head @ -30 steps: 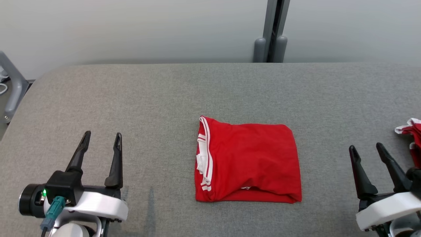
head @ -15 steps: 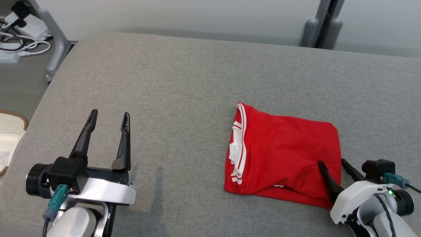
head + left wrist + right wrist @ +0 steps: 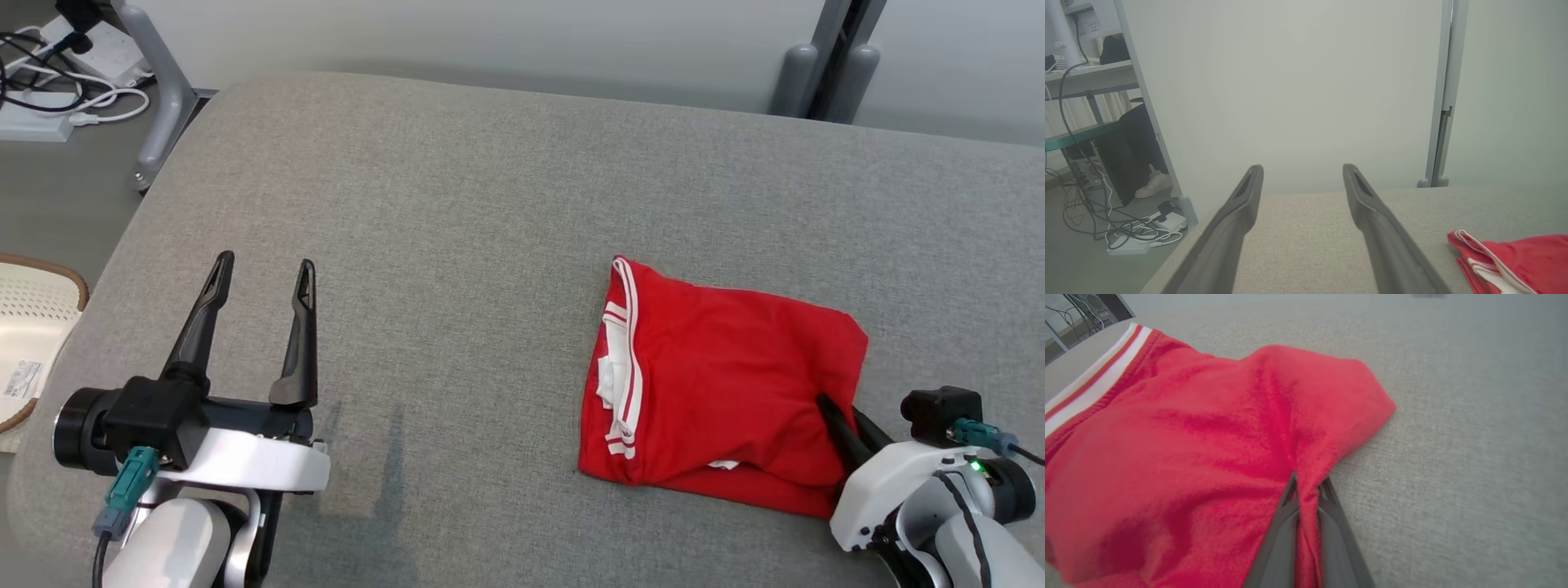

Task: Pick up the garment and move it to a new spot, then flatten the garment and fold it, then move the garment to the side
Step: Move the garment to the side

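At the left of the grey padded table [image 3: 457,204], over bare surface: left gripper [image 3: 264,261], fingers spread wide, nothing between them, same as a second ago. Well to its right, past a bare stretch: red garment [image 3: 727,384], folded into a rough rectangle, white-striped trim [image 3: 624,343] along its left edge, lying flat right of centre. Sits elsewhere in the head view than a second ago, along with the whole table, so reads as a turn of the camera, not a shift of the cloth.

At the garment's near right corner: right gripper [image 3: 837,406], a second ago open and well clear off to the right, now fingers pressed together on a pinch of red cloth. Points, as a judgement, to flattening and folding done and the last step, the move to the side, just starting. Calls next for a gentle lift or drag. Risk with a one-corner grip: layers sliding open.

From the right wrist view: the pinch close up, a ridge of cloth drawn between the closed fingers, less plain from the head. From the head view: the fold's whole outline, plus a pale basket [image 3: 33,327] beyond the table's left end. From the left wrist view: the striped edge at lower right and a person's shoe [image 3: 1153,185] by a desk leg.
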